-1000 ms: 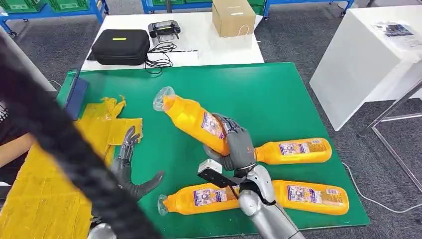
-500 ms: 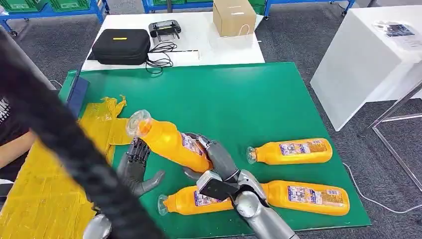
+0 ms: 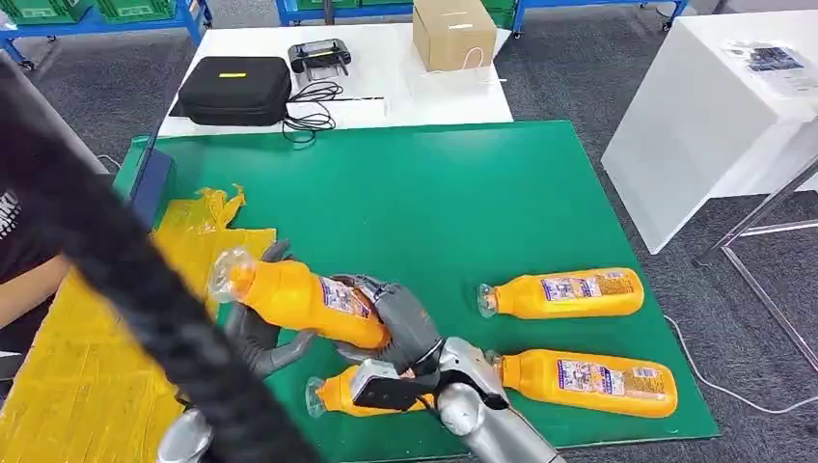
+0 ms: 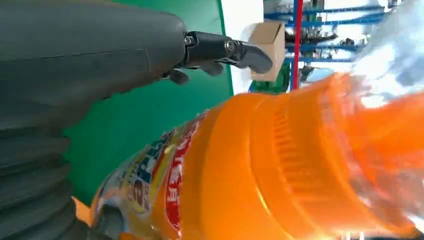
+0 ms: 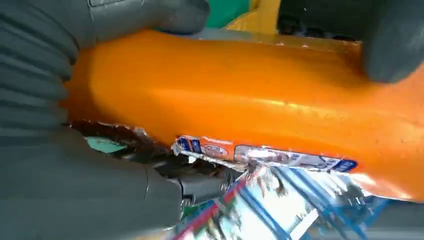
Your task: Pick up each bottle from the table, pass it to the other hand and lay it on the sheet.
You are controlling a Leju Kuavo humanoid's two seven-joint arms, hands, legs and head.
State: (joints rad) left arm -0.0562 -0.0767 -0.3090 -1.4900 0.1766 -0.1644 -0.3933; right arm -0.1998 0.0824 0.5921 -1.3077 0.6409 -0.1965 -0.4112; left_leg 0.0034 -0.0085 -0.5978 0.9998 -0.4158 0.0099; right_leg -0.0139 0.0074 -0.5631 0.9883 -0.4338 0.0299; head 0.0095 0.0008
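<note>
Four orange bottles were counted on or above the green table (image 3: 502, 193). One bottle (image 3: 304, 297) was held off the surface in the right hand (image 3: 400, 323), whose fingers were wrapped around its lower body near the label; its long axis ran roughly across the table, tilted slightly, with the clear-wrapped cap end pointing toward the robot's left and the yellow sheet (image 3: 87, 376). The left hand (image 3: 256, 333) was seen just under and behind the neck end of that bottle, palm up with fingers spread and thumb out; whether it touched the bottle could not be told from the head view. In the left wrist view the bottle's orange shoulder (image 4: 280, 165) was seen very close to the thumb (image 4: 90, 55), and in the right wrist view its body (image 5: 240, 95) was seen clasped between grey fingers. Three more bottles were lying flat on the table: one (image 3: 564, 292) toward the right edge with its cap pointing left, one (image 3: 584, 381) nearer the front edge also with its cap pointing left, and one (image 3: 333, 394) partly hidden beneath the right wrist, cap to the left. One crumpled yellow sheet was spread over the table's left side.
</note>
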